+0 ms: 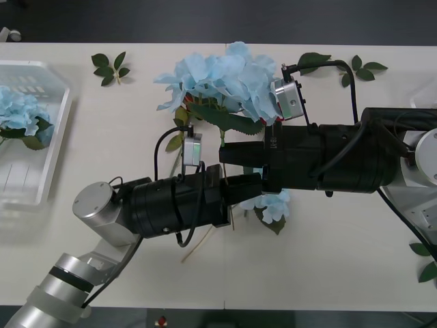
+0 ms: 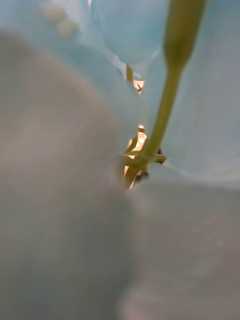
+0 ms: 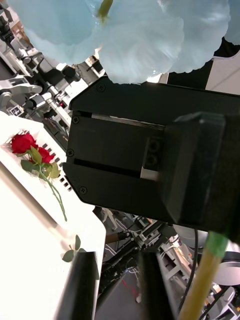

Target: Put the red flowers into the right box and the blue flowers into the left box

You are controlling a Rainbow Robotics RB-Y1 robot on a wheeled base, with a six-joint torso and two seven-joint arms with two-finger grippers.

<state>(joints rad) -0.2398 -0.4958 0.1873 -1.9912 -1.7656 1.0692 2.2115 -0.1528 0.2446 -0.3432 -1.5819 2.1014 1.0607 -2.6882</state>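
Both arms meet over the middle of the table [image 1: 328, 273]. The right gripper [image 1: 229, 153] reaches in from the table's right edge, its black body lying level, its tip under a large cluster of blue flowers [image 1: 225, 78] near the table's far edge. The left gripper [image 1: 251, 188] comes up from the near-left corner and lies just beside and nearer than the right one, the two bodies almost touching.

In the left wrist view two black fingers [image 3: 80, 287] stand apart with a gap between them; the right gripper's black body fills the space beyond, pale-blue petals overhang it, and a thin green-taped stem [image 3: 207, 272] crosses between the fingers, near their base.

The right wrist view is pressed into blue petals and a green stalk [image 2: 160, 120]; whether those fingers are apart or together cannot be told.

A smaller blue head [image 1: 276, 205] with a leaf lies on the table under the grippers. A trace of red shows under the big cluster, possibly a rose.

The left box [image 1: 58, 147] sits at the table's left edge with one blue flower [image 1: 17, 116] inside. The right box [image 3: 30, 192] holds red flowers [image 3: 27, 147], seen in the left wrist view. Loose leaf sprigs [image 1: 109, 67] lie along the far edge.
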